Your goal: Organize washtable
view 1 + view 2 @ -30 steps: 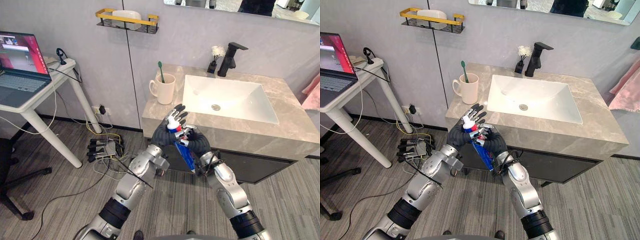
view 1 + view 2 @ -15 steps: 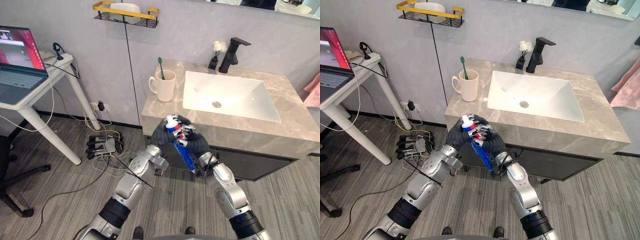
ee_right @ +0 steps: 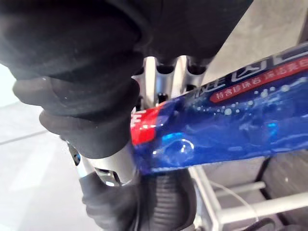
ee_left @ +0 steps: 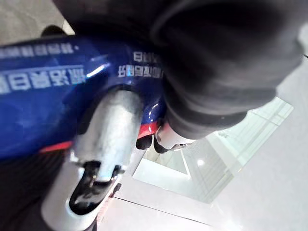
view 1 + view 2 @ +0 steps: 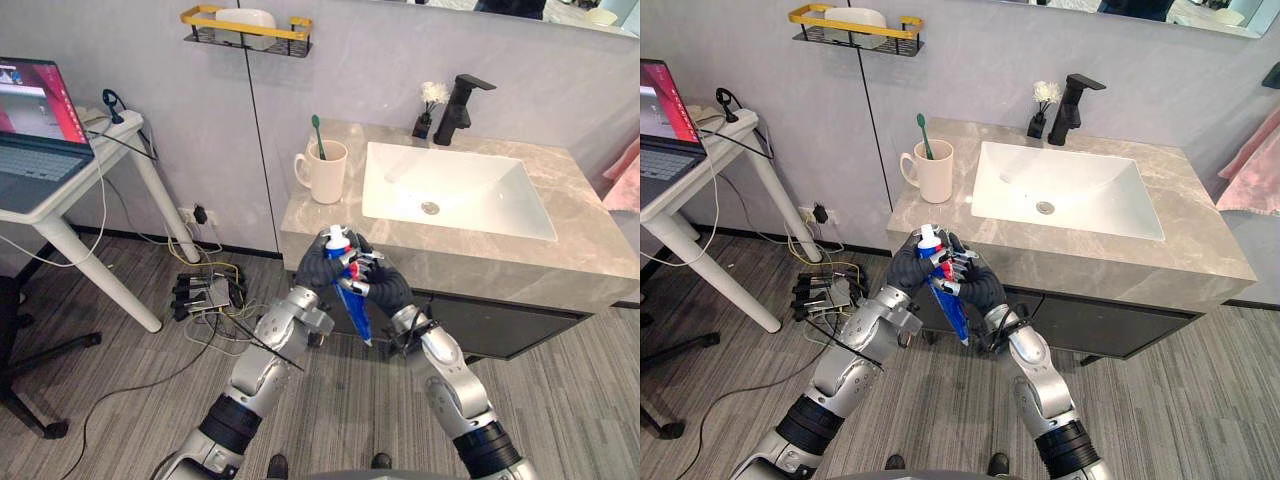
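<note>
Both robot hands grip a blue toothpaste tube just off the front edge of the washtable, near its left corner.

Left eye view: the left hand curls round the tube's cap end and the right hand curls round its middle. The tube's long axis is steep and tilted, with the white cap up beside the washtable's edge and the flat tail down and away from it. A mug holding a green toothbrush stands on the washtable's left end. Right eye view: the same two-handed grip. Left wrist view, very close: a silver finger is pressed across the tube's blue side. Right wrist view: silver fingers sit behind the tube's red band, a contact too small to make out from the head.
</note>
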